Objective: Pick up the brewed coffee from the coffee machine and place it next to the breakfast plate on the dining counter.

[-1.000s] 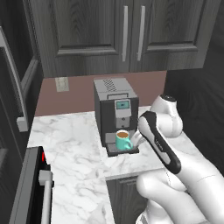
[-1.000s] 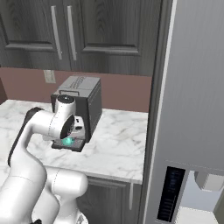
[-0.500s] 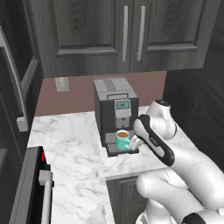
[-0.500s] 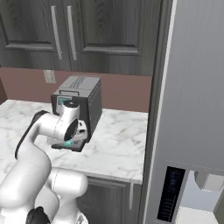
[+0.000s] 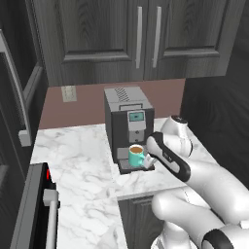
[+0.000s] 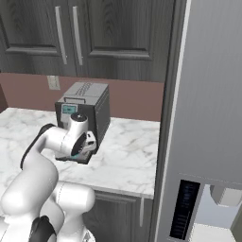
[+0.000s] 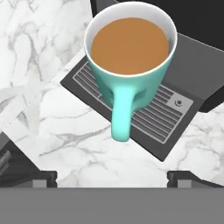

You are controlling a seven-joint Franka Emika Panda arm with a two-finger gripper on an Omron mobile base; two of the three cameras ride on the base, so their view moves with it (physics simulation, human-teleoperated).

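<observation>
In the left base view, the coffee machine [image 5: 128, 124] stands on a white marble worktop [image 5: 78, 160] against the brown back wall, under dark cabinet doors [image 5: 141, 36]. The brewed coffee [image 5: 137, 155], a teal mug with brown liquid, sits upright on the machine's drip tray [image 5: 133, 166], below the front spout. The gripper [image 5: 150, 160] is just beside the mug, on the side away from the wall outlet [image 5: 68, 93]; how its fingers stand cannot be told from this side.

In the right base view, the arm's wrist covers the front of the coffee machine [image 6: 90, 111], and a sliver of teal mug [image 6: 74, 153] shows beneath the hand at the tray. A tall grey refrigerator [image 6: 208, 108] stands well apart from the machine.

In the hand view, the mug [image 7: 131, 65] rests on the grooved drip tray [image 7: 153, 118], its handle [image 7: 121, 116] pointing toward the camera. The two dark fingertips [image 7: 41, 178] are spread wide, one on each side of the handle, touching nothing.
</observation>
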